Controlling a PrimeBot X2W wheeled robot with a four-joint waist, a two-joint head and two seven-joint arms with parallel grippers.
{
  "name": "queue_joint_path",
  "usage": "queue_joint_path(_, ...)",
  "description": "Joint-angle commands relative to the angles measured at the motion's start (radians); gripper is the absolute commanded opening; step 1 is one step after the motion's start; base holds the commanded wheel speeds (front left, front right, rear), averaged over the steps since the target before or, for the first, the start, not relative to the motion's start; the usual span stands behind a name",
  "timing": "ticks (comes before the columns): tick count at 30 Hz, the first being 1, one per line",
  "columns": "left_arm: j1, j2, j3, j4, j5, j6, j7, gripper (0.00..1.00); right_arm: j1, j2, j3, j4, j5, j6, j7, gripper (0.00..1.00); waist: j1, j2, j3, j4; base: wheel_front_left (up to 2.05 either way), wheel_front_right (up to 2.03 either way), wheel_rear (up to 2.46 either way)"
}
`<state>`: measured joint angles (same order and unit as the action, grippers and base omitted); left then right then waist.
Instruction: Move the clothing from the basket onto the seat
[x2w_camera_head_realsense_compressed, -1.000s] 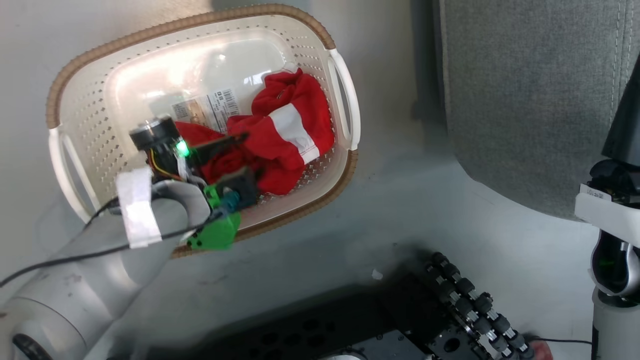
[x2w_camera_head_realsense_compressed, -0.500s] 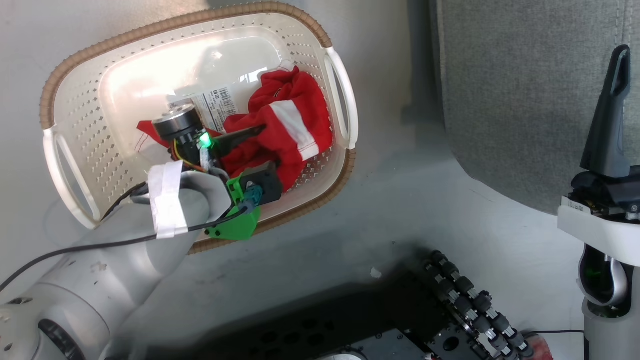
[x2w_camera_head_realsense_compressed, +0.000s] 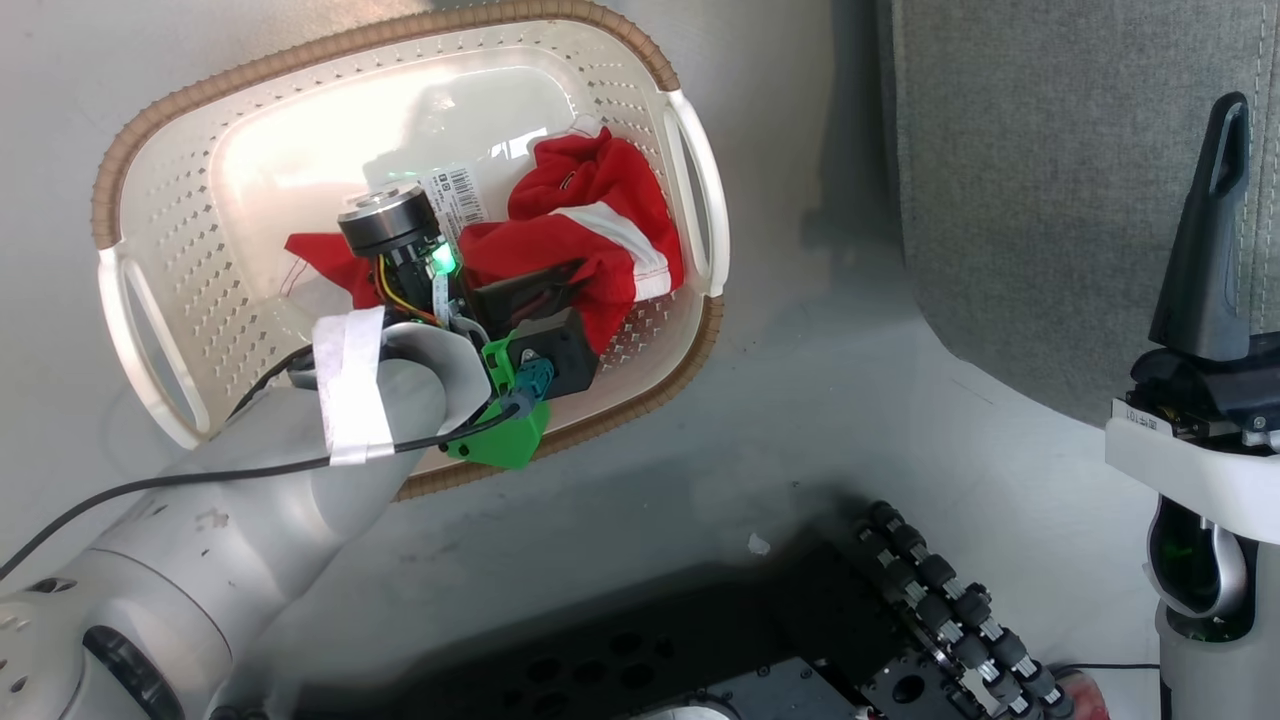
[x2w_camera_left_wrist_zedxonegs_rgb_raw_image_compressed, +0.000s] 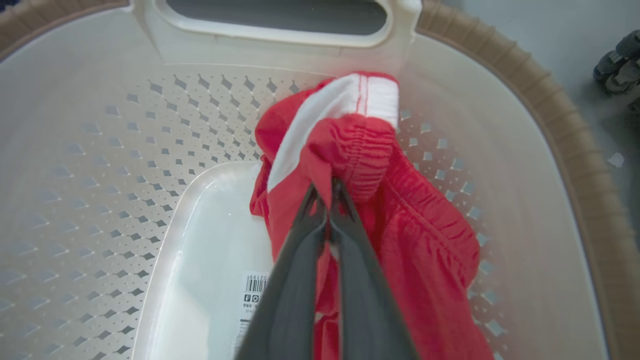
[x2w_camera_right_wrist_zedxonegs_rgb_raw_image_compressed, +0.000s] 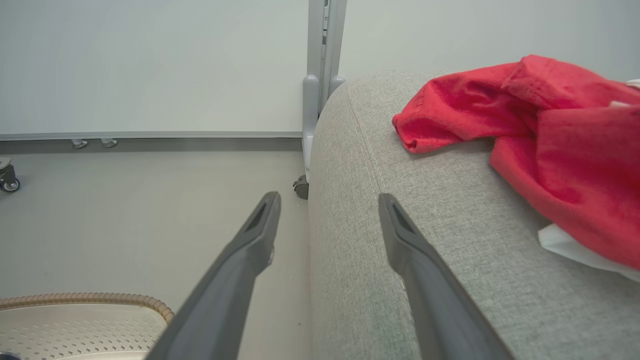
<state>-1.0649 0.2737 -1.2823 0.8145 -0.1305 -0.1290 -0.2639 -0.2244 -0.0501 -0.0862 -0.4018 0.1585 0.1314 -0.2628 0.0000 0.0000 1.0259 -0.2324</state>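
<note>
Floor (x2w_camera_head_realsense_compressed: 850, 420): pale grey; it carries the basket and the seat, with the robot's dark base (x2w_camera_head_realsense_compressed: 700, 650) at the bottom of the head view.
Seat (x2w_camera_head_realsense_compressed: 1050, 200): grey fabric cushion with a stitched seam, at the right of the head view and apart from the basket. The right wrist view shows its rounded top (x2w_camera_right_wrist_zedxonegs_rgb_raw_image_compressed: 450, 240).
Basket (x2w_camera_head_realsense_compressed: 380, 40): cream, perforated, brown rim, white side handles. It stands on the floor left of the seat, and a corner of it (x2w_camera_right_wrist_zedxonegs_rgb_raw_image_compressed: 75, 300) shows in the right wrist view.
Left arm (x2w_camera_head_realsense_compressed: 250, 500): pale forearm with a band of white tape (x2w_camera_head_realsense_compressed: 350, 390), reaching over the near rim into the basket.
Clothing (x2w_camera_head_realsense_compressed: 590, 200): red with a white stripe, bunched against the basket's right end below the handle. In the left wrist view its gathered band (x2w_camera_left_wrist_zedxonegs_rgb_raw_image_compressed: 360, 150) sits at the fingertips.
Other garment (x2w_camera_right_wrist_zedxonegs_rgb_raw_image_compressed: 550, 125): red with a white edge, lying crumpled on top of the seat.
Right gripper (x2w_camera_right_wrist_zedxonegs_rgb_raw_image_compressed: 327, 197): fingers spread wide and empty, raised beside the seat's edge. It stands upright at the right of the head view (x2w_camera_head_realsense_compressed: 1228, 110).
Left gripper (x2w_camera_left_wrist_zedxonegs_rgb_raw_image_compressed: 325, 187): fingers pressed together, pinching a fold of the clothing inside the basket. In the head view (x2w_camera_head_realsense_compressed: 560, 285) red cloth partly hides it.
Label (x2w_camera_head_realsense_compressed: 455, 190): white barcode sticker on the basket floor, just beside the clothing.
</note>
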Motion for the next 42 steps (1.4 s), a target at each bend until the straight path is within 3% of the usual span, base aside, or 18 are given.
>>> queue_joint_path(1, -0.014, 0.007, 0.001, -0.004, -0.008, -0.003, -0.001, 0.00, 0.007, -0.001, 0.001, -0.003, 0.007, -0.001, -0.003, 1.00, 0.0000, 0.0000, -0.002, 0.002, 0.00, 0.00, 0.00)
queue_joint_path(7, -0.027, 0.026, 0.006, -0.039, -0.084, -0.003, -0.001, 0.00, -0.044, -0.001, 0.010, 0.011, 0.002, -0.001, -0.003, 1.00, 0.0000, 0.0000, -0.035, 0.015, 0.00, 0.00, 0.00)
queue_joint_path(14, 0.131, 0.033, 0.060, -0.158, -0.145, -0.002, -0.001, 0.00, -0.051, -0.001, 0.029, 0.084, -0.027, -0.001, -0.003, 1.00, 0.0000, 0.0000, -0.254, 0.076, 0.00, 0.00, 0.00)
queue_joint_path(26, 0.485, -0.005, 0.321, -0.321, -0.185, 0.016, -0.001, 0.00, 0.052, -0.002, 0.136, 0.250, -0.021, -0.001, -0.003, 1.00, 0.0000, 0.0000, -0.647, 0.145, 0.00, 0.00, 0.00)
queue_joint_path(36, 0.747, -0.079, 0.536, -0.433, -0.162, 0.062, -0.001, 0.00, 0.208, -0.002, 0.183, 0.370, 0.020, -0.001, -0.003, 1.00, 0.0000, 0.0000, -0.972, 0.163, 0.00, 0.00, 0.00)
queue_joint_path(42, 0.822, -0.102, 0.635, -0.516, -0.135, 0.078, -0.001, 0.00, 0.273, -0.002, 0.201, 0.399, 0.026, -0.001, -0.003, 1.00, 0.0000, 0.0000, -1.060, 0.165, 0.00, 0.00, 0.00)
